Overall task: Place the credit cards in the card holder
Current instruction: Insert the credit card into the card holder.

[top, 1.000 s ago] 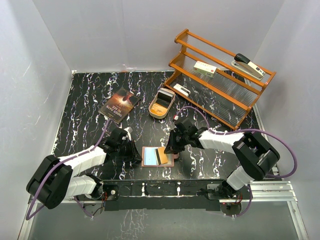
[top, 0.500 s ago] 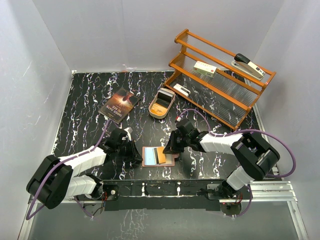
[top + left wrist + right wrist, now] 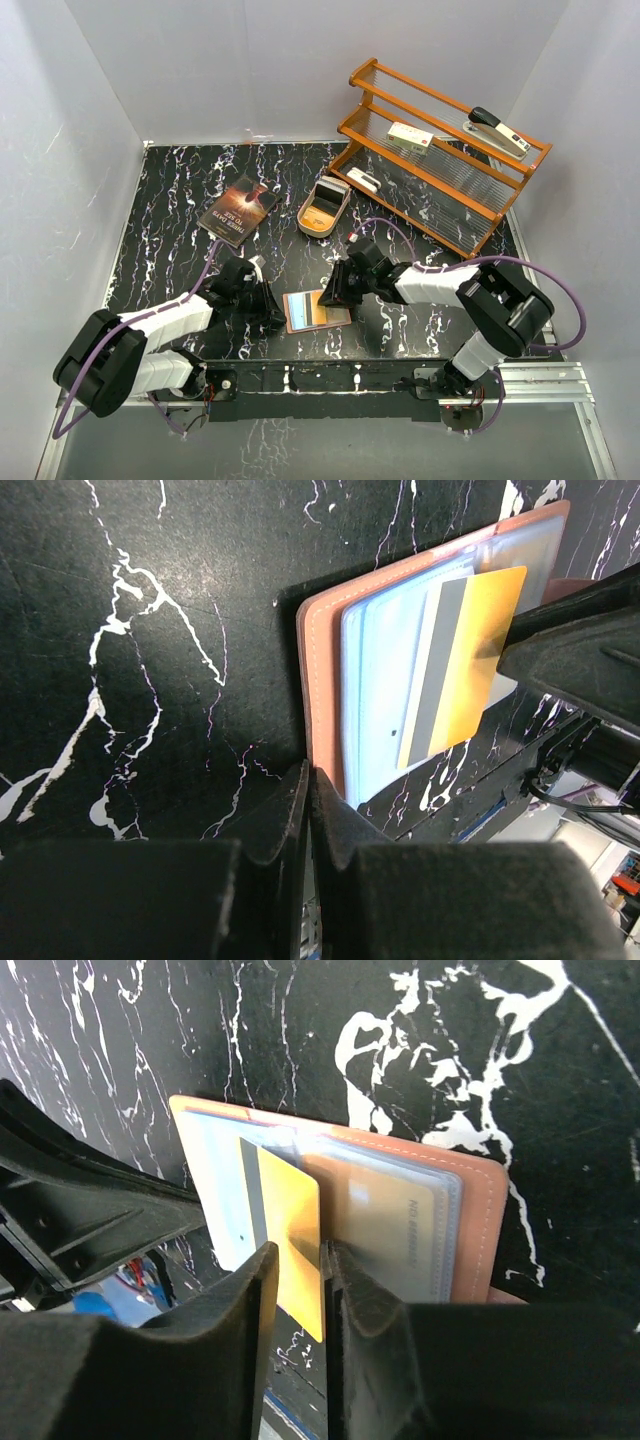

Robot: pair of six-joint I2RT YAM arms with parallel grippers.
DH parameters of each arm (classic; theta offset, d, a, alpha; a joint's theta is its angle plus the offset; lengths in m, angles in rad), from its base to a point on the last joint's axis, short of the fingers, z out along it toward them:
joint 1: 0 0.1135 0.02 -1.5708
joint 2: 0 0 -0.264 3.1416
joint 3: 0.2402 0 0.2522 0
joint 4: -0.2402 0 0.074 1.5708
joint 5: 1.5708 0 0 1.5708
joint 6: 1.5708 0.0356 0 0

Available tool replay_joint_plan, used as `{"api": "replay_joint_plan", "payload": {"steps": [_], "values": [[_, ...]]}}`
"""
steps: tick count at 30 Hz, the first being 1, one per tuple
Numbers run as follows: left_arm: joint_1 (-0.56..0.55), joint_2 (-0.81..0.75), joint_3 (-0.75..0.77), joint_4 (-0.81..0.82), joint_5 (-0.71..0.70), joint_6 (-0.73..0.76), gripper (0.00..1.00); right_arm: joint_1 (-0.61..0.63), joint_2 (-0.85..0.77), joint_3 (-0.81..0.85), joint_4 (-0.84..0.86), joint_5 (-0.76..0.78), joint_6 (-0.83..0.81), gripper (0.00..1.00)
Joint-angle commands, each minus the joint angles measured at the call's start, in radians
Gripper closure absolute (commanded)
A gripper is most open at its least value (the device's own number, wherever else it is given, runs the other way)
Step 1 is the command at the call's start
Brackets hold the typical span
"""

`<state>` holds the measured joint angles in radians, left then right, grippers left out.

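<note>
Right fingers (image 3: 380,1360) open around a gold-orange rectangular plastic card (image 3: 290,1200), now slid further left across the reddish-brown leather bifold card holder (image 3: 298,312) at lower centre; left fingers (image 3: 270,825) clamp its edge. Insertion looks underway.

Black marble-look desk (image 3: 150,630), white-veined and slightly glossy. The card holder (image 3: 322,680) is smooth reddish-brown leather with a stitched edge and clear shiny plastic sleeves; the gold-orange card (image 3: 470,660) is smooth plastic with a grey stripe. Both the left hand (image 3: 308,780) and the right hand (image 3: 298,1255) are matt black plastic.

Reddish-brown card holder (image 3: 295,313) open flat; gold-orange credit card (image 3: 470,650) slanted across it.
</note>
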<state>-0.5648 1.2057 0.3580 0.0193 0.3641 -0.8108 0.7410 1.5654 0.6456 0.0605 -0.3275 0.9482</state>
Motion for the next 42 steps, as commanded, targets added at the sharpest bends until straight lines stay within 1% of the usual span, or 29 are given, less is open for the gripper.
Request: {"api": "replay_joint_plan", "payload": {"steps": [1,3,7,16,26,31,37,39,42], "values": [[0.003,0.008,-0.011,0.013,0.027,-0.008,0.97,0.009,-0.003,0.077,-0.077,0.056,-0.048,0.74],[0.003,0.009,-0.011,0.013,0.027,-0.010,0.97,0.009,-0.019,0.078,-0.111,0.069,-0.062,0.70],[0.003,0.005,-0.007,0.010,0.026,-0.007,0.97,0.010,-0.048,0.079,-0.149,0.074,-0.077,0.68],[0.002,0.008,-0.007,0.012,0.027,-0.006,0.98,0.017,0.005,0.113,-0.126,0.030,-0.083,0.68],[0.003,0.010,-0.001,0.017,0.027,-0.004,0.98,0.071,0.070,0.166,-0.105,0.010,-0.078,0.67],[0.002,0.010,0.002,0.022,0.026,-0.004,0.98,0.101,0.085,0.186,-0.079,-0.005,-0.076,0.71],[0.002,0.002,0.008,0.004,0.015,0.005,0.98,0.116,0.106,0.192,-0.069,-0.018,-0.091,0.80],[0.003,-0.007,0.011,-0.010,0.001,0.011,0.98,0.116,0.104,0.191,-0.068,-0.024,-0.090,0.80],[0.003,-0.020,0.022,-0.037,-0.022,0.014,0.97,0.116,0.108,0.213,-0.097,-0.037,-0.156,0.80]]}}
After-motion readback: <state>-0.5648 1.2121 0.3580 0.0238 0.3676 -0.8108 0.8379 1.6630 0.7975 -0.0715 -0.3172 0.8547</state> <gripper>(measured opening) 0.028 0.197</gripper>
